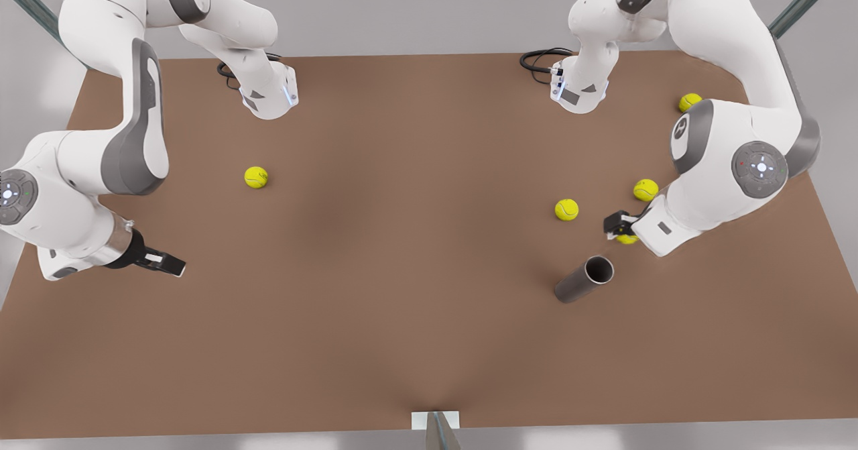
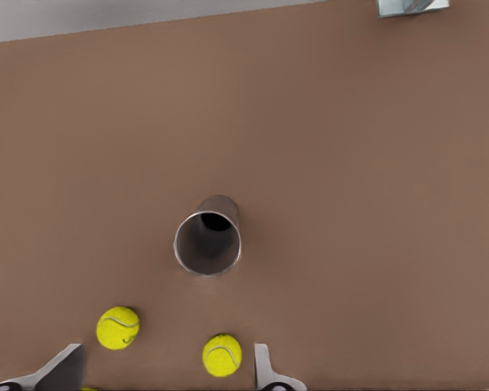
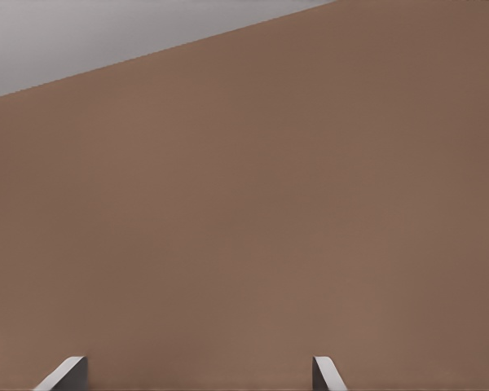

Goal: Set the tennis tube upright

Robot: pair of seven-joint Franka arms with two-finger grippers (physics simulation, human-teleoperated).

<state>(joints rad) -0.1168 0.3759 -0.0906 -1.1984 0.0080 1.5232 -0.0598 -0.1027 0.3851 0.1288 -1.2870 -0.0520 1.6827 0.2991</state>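
Tennis tube (image 1: pixel 584 279) standing upright on the brown surface (image 1: pixel 402 269), toward the edge at the front view's right, open mouth (image 2: pixel 207 243) facing up. Left hand low just beside that mouth, fingers (image 2: pixel 65 368) spread wide and released, grasping nothing, four tennis balls (image 1: pixel 566 209) scattered near, a fifth ball (image 1: pixel 255 177) well apart. Right hand (image 1: pixel 166 263) waiting low by the opposite edge, fingers (image 3: pixel 65 371) likewise spread and released.
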